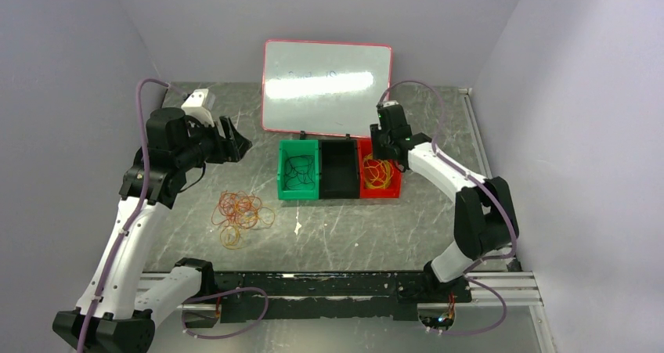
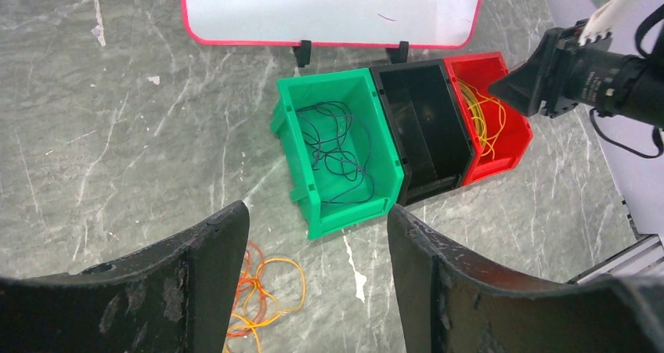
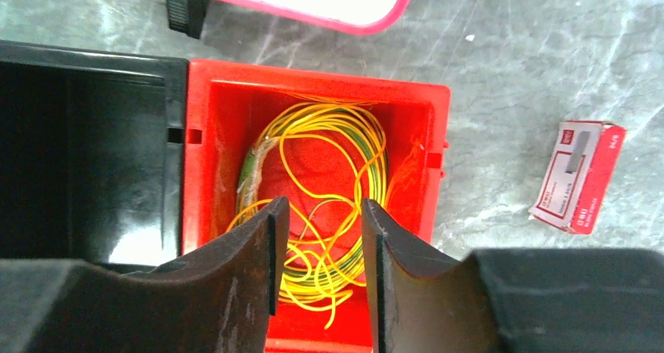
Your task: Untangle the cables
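The right gripper (image 3: 321, 212), jaws apart, hangs over yellow cables (image 3: 333, 145) in the red bin (image 3: 313, 91). The left gripper (image 2: 315, 212), spread and seemingly empty, faces the bins, with the orange tangle (image 1: 241, 211) on the table (image 1: 352, 229) off to the near side. Pinching several loops together could tighten knots.

- left arm (image 1: 125, 235): upper link raised steeply, elbow bent, forearm levelled toward table middle
- left gripper (image 2: 317, 220): held high, tilted downward, jaws wide apart
- right arm (image 1: 478, 212): elbow folded sharply, forearm stretched forward-left
- right gripper (image 3: 322, 212): pointing down, jaws narrowly parted
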You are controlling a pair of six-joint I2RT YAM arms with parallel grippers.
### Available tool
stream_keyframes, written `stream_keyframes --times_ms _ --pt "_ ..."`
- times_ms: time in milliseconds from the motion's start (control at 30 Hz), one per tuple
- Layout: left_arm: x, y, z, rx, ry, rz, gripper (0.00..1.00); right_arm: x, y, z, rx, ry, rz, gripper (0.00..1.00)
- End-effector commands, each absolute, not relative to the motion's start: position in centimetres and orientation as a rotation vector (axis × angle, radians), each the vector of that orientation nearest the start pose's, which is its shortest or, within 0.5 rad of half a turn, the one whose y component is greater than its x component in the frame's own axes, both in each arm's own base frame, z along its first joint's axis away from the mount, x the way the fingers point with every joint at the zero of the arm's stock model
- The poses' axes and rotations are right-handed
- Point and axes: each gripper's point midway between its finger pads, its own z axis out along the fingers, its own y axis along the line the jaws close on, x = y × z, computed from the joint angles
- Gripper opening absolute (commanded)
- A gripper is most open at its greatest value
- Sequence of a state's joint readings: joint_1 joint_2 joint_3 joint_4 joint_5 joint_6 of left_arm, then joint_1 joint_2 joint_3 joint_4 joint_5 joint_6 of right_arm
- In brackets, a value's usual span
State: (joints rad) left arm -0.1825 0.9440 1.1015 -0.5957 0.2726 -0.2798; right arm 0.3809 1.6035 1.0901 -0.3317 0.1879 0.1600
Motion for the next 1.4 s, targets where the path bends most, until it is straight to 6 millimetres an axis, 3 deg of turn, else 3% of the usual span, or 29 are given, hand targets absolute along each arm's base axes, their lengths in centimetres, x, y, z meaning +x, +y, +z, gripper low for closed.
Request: stream_keyframes --times_ms 0,167,433,533,633,733,800,933,1200,1367 --pt "28.1 -11.2 28.8 0.089 2.026 -0.563 0.7 38.2 12.6 12.5 -0.172 2.357 0.055 0.45" --pt "28.2 -11.4 28.5 0.092 2.032 -0.574 0.7 37.4 12.6 14.0 -0.175 2.34 0.077 0.49" --pt "28.1 -11.3 26.4 0.076 2.073 -0.566 0.7 36.5 13.2 19.1 -0.195 2.204 0.164 0.51" --pt "28.0 -10.9 25.2 0.049 2.095 -0.551 0.69 35.9 14.4 20.9 -0.213 2.149 0.206 0.51" --pt "28.0 -10.0 23.7 -0.024 2.126 -0.498 0.69 34.6 17.2 22.5 -0.243 2.088 0.285 0.51" --pt "27.8 -9.0 22.4 -0.086 2.146 -0.449 0.7 32.2 22.1 23.0 -0.344 2.025 0.413 0.51" --pt "27.7 -8.7 22.1 -0.107 2.143 -0.437 0.7 30.2 25.7 22.7 -0.451 1.981 0.517 0.51" --pt "27.3 -7.9 21.9 -0.138 2.139 -0.391 0.67 26.9 30.4 21.2 -0.558 1.936 0.658 0.5" --pt "25.9 -6.2 24.8 -0.179 2.011 -0.334 0.68 21.3 38.2 19.5 -0.351 1.934 0.884 0.49" --pt "25.1 -6.1 24.7 -0.161 2.014 -0.33 0.67 19.0 42.8 17.4 -0.255 1.951 0.969 0.5"
